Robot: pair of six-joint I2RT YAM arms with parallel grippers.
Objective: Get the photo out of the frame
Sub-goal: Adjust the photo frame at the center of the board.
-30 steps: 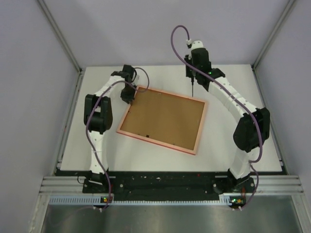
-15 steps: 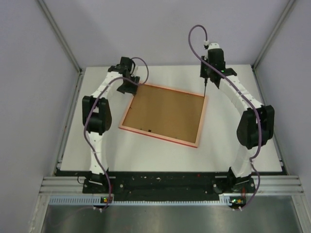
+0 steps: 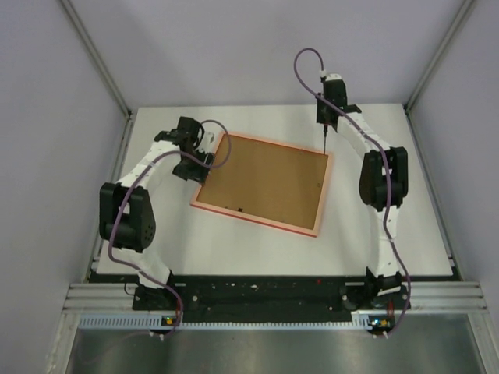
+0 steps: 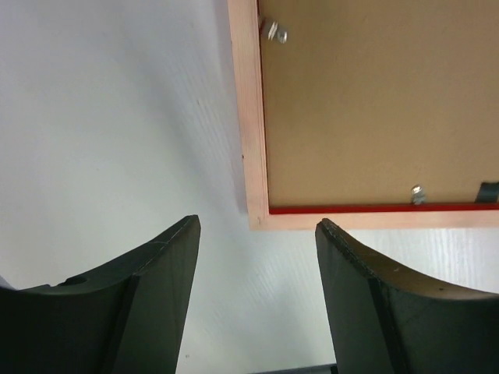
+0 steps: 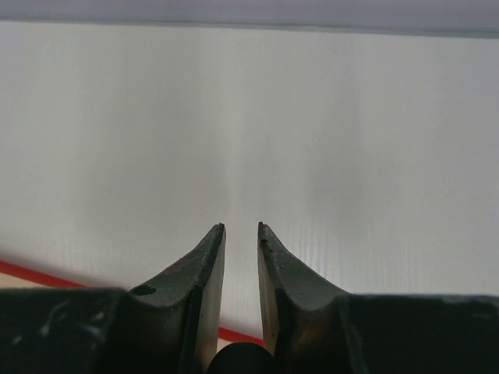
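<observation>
The frame (image 3: 253,220) lies face down on the white table, its pale pinkish rim around a brown backing board (image 3: 265,183). The photo is hidden under the board. My left gripper (image 3: 195,158) hovers just outside the frame's near left corner. In the left wrist view the left gripper (image 4: 257,226) is open and empty, with the frame corner (image 4: 249,117) just ahead of the tips. My right gripper (image 3: 322,146) points down at the far right corner. Seen from the right wrist, the right gripper (image 5: 241,227) has its jaws almost together, holding a thin tool, above a red frame edge (image 5: 31,274).
Small metal clips (image 4: 274,31) hold the backing board (image 4: 374,101) in the rim. Grey walls enclose the table (image 3: 390,234) on three sides. Cables loop off both wrists.
My left gripper has opened and drawn back to the left off the frame's corner. The frame has turned slightly. The right arm has shifted right along the far edge, jaws unchanged.
</observation>
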